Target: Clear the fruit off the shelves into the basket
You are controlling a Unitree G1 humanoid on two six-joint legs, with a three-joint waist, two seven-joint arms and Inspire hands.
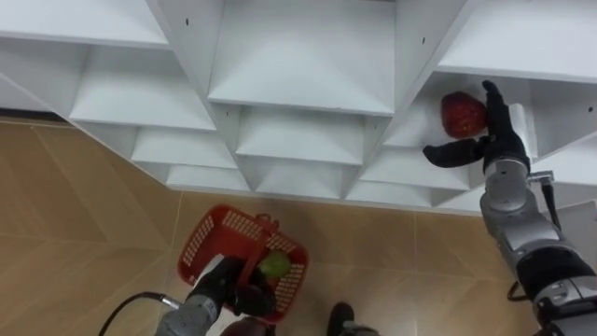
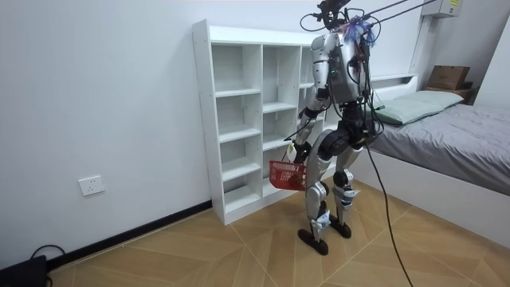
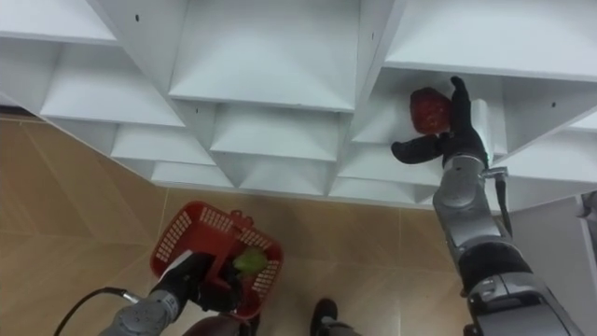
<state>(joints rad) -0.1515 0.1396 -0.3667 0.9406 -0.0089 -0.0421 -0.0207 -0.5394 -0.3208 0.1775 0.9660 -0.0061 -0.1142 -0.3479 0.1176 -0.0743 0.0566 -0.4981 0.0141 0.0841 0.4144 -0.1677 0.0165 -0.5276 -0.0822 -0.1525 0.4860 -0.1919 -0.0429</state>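
A red fruit (image 1: 461, 113) lies in a right-hand compartment of the white closet (image 1: 308, 84). My right hand (image 1: 497, 140) is open at it: the fingers stand up along its right side and the thumb stretches out under it, with no grip closed round it. Low in the view my left hand (image 1: 227, 286) is shut on the handle of a red plastic basket (image 1: 200, 240), which hangs over the wooden floor. A green fruit (image 1: 273, 265) lies inside the basket. In the room view I stand upright facing the closet (image 2: 239, 119), with the basket (image 2: 287, 174) at knee height.
The other closet compartments in view hold nothing. A bed (image 2: 450, 135) stands close behind me on the room view's right. Wooden floor stretches out on the room view's left, along a wall with a socket (image 2: 92, 186).
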